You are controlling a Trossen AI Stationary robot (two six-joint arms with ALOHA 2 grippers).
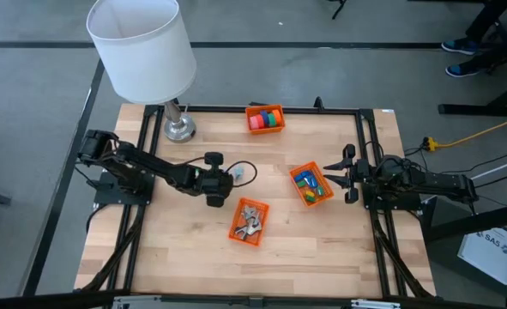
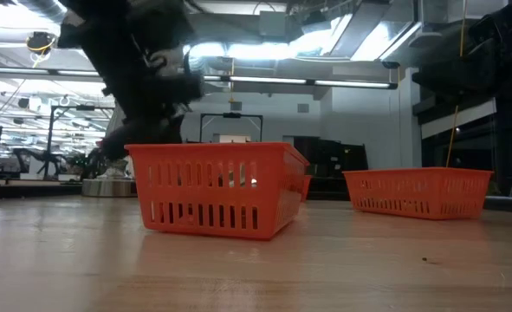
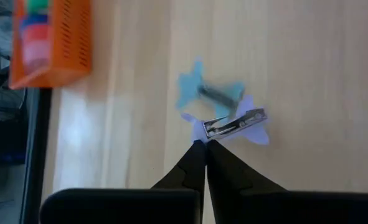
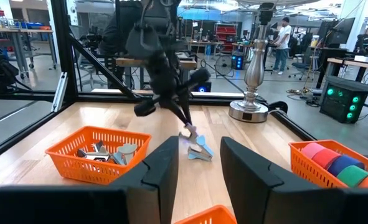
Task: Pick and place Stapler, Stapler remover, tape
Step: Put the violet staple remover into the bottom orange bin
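My left gripper [image 3: 203, 145] is shut on a lavender staple remover [image 3: 233, 124] near the table's middle [image 1: 229, 178]. A blue staple remover [image 3: 208, 93] lies just beyond it on the wood. Tape rolls [image 1: 266, 118] sit in an orange basket [image 1: 251, 110] at the far edge. A second basket [image 1: 298, 172] holds small blue, green and yellow blocks; I cannot tell whether these are staplers. A third basket [image 1: 236, 232] holds grey staple removers. My right gripper [image 1: 346, 175] waits open at the right edge. My left gripper pinches the lavender staple remover by one corner of its plastic wing [image 3: 198, 132], only at the fingertips. The fingers [image 4: 185, 118] slant down from the table's left. The remover sticks out beyond the tips, close over the blue one; it is clear of the wood.
A lamp with a white shade [image 1: 141, 47] and a metal foot [image 1: 179, 129] stands at the far left corner. A black frame [image 1: 365, 146] runs round the tabletop. Bare wood [image 1: 184, 249] lies toward the near edge. People show in the room behind the table [image 4: 284, 37].
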